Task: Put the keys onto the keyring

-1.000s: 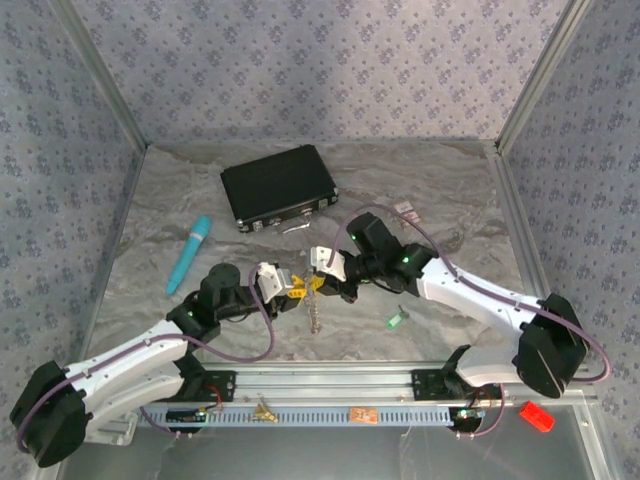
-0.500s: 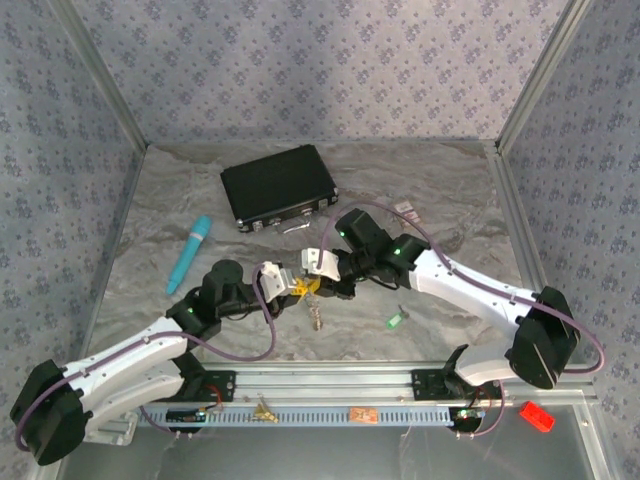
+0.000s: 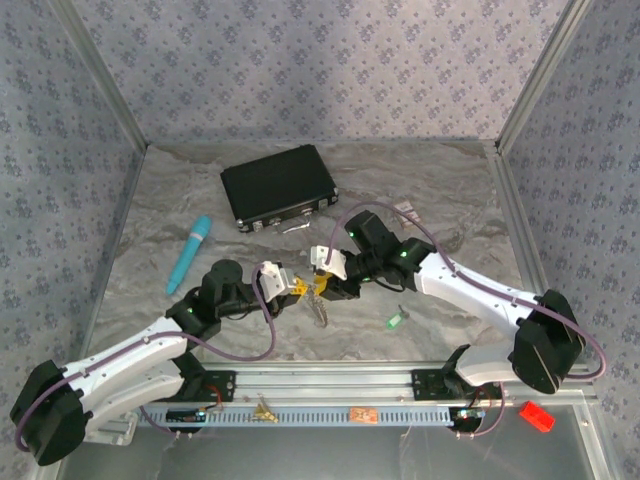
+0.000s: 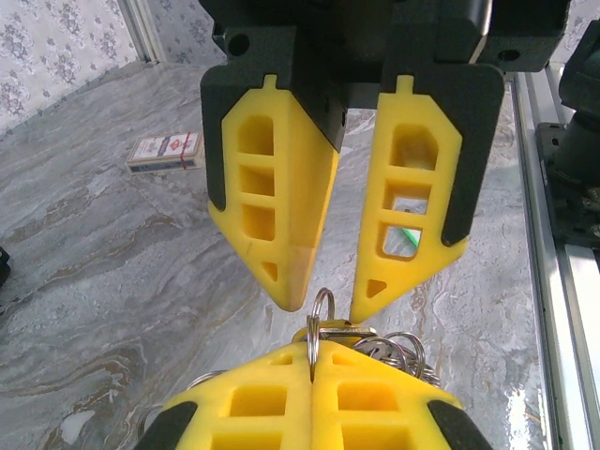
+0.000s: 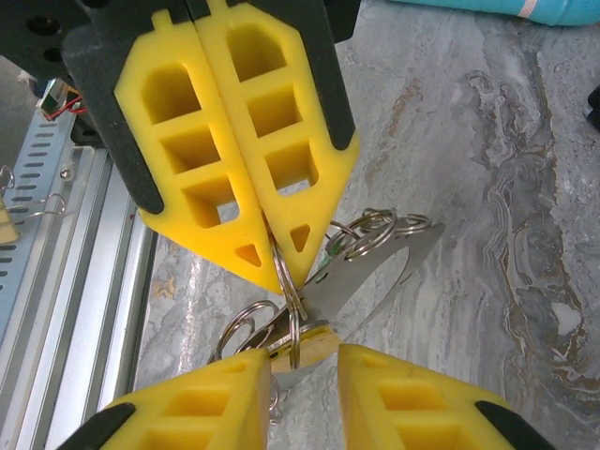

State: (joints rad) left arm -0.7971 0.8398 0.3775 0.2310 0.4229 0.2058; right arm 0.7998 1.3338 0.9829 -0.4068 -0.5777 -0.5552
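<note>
Keyring (image 4: 322, 307), keys (image 5: 375, 267) hanging off it, is pinched over the middle of the worktop (image 3: 450, 190) by the closed jaws of the left gripper (image 4: 312, 349). The right gripper (image 5: 305, 361) has its jaws part-open just beside it, seemingly gripping nothing.

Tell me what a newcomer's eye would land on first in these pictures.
Mid-table, two yellow-fingered grippers face each other tip to tip. The left gripper is shut on a small metal ring, with a key bunch hanging below it. The right gripper stands opposite, jaws apart on either side of that ring. Behind them a black case lies toward the back of the table, and a teal stick lies off to the left.
</note>
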